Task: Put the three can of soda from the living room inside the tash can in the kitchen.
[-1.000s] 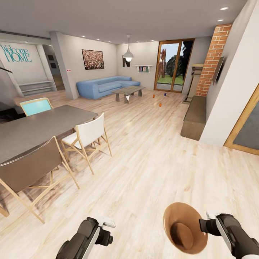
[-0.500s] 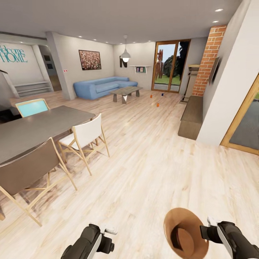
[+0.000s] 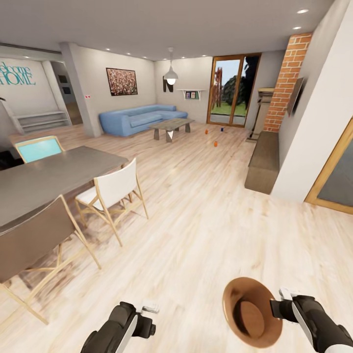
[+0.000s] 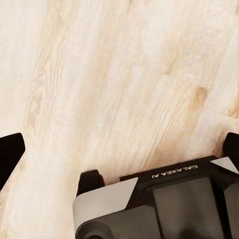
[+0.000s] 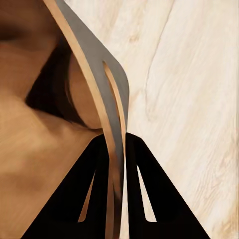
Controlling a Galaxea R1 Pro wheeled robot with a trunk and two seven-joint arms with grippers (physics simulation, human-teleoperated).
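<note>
Right gripper (image 3: 280,306) fingers pinching thin rim of trash can (image 3: 250,311), near right; light, stiff, likely slippery. Left gripper (image 3: 149,314) fingers spread wide, empty. Three cans (image 3: 215,143) far off on floor

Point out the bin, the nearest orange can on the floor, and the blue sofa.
bin (image 3: 251,309): head view, on its dark inside, held by the right hand.
nearest orange can (image 3: 215,143): head view, on its side wall.
blue sofa (image 3: 139,118): head view, on its seat cushions.
</note>
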